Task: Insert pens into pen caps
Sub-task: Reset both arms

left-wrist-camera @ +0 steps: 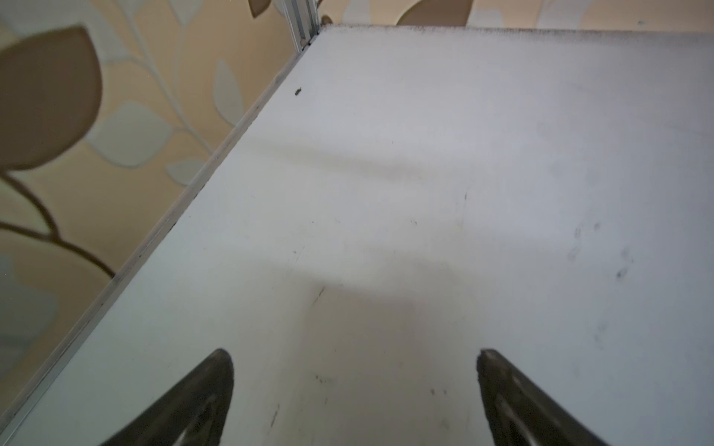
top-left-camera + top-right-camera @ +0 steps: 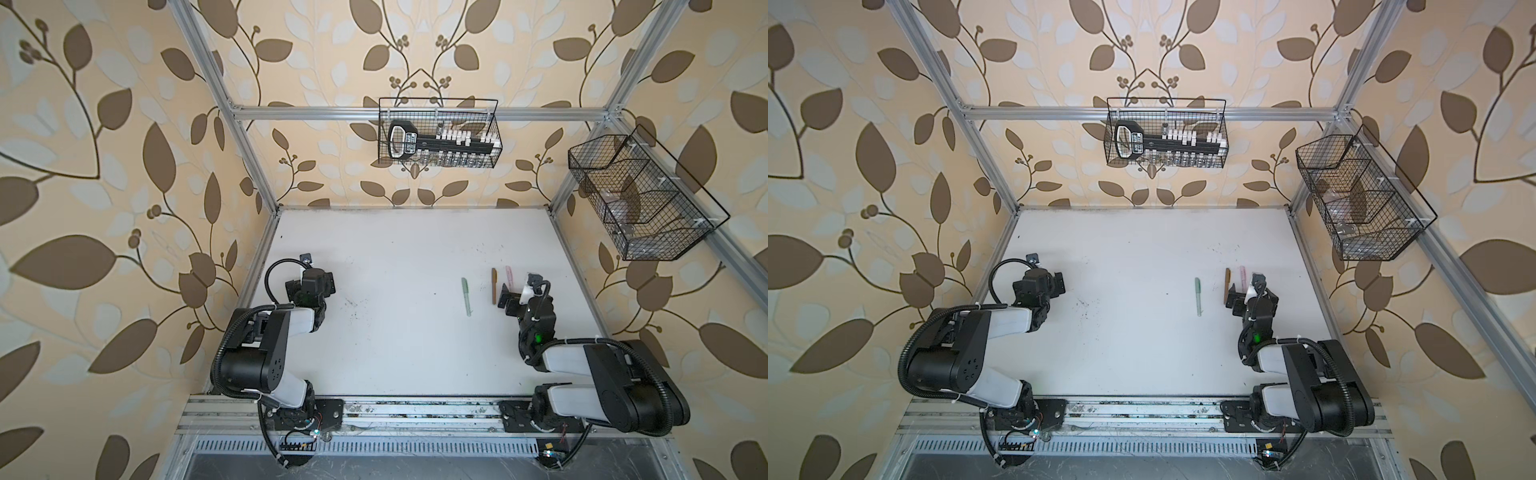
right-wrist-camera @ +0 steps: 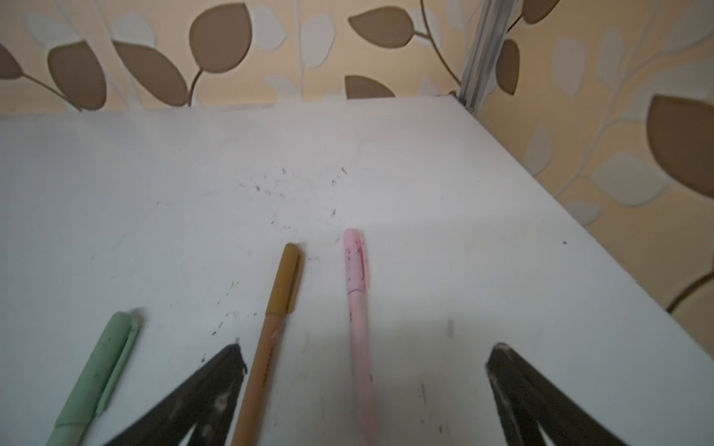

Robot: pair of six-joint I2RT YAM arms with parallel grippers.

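We see the left hand spread wide over the scuffed white table. Toward three o'clock lie the capped green pen, brown pen and pink pen, the last between the fingers of the right hand, which is spread wide. Leaf-patterned wallpaper surrounds everything.

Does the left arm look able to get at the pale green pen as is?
Probably yes: only bare table separates the open left claw from the pale green pen; nothing covers it.

The green pen, brown pen and seemingly dark-flecked pink pen show against a white table.
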